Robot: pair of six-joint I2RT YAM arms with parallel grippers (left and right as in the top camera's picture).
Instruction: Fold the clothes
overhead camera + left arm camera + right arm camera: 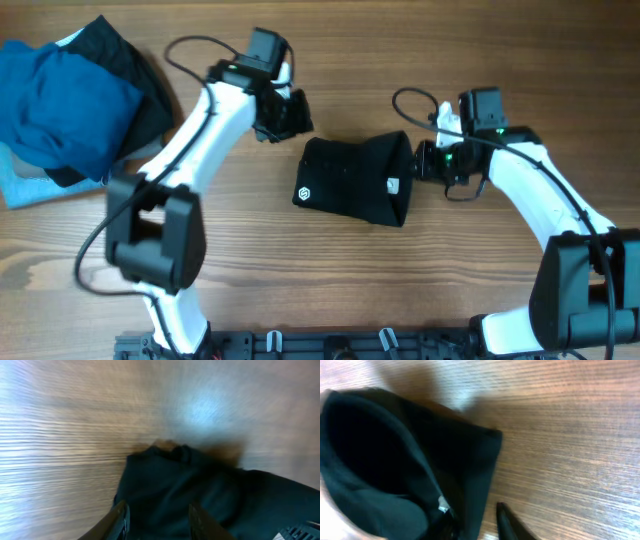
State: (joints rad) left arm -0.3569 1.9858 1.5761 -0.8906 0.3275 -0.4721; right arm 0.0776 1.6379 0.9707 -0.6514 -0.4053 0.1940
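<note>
Flagging what you've got on the bench (330,280) right now. The black garment (350,178) lies in the middle of it, folded into a compact, roughly rectangular bundle between the two arms. A small round white logo (305,194) faces up near its left end. A small white tag (392,185) shows toward the right end, where the fabric bunches up a little.

Your left claw (283,115) sits just beside the garment's upper-left corner in the overhead view. Its wrist view is blurred, but you can see both fingers (120,519) standing apart, with black fabric below and between them and nothing pinched — call it apart.

Your right claw (425,162) is against the garment's right edge. From its wrist camera the fabric edge runs in between the fingers. One finger (507,522) is clear on the wood side, with a sliver of bench between it and the cloth; the other is lost against the black fabric. Cannot tell whether it's clamped on the garment or only straddling it.

Far left of the bench, well apart from the work, a bright blue garment (60,105) is heaped on a second black cloth (130,60), with a light blue cloth (20,188) poking out beneath.
</note>
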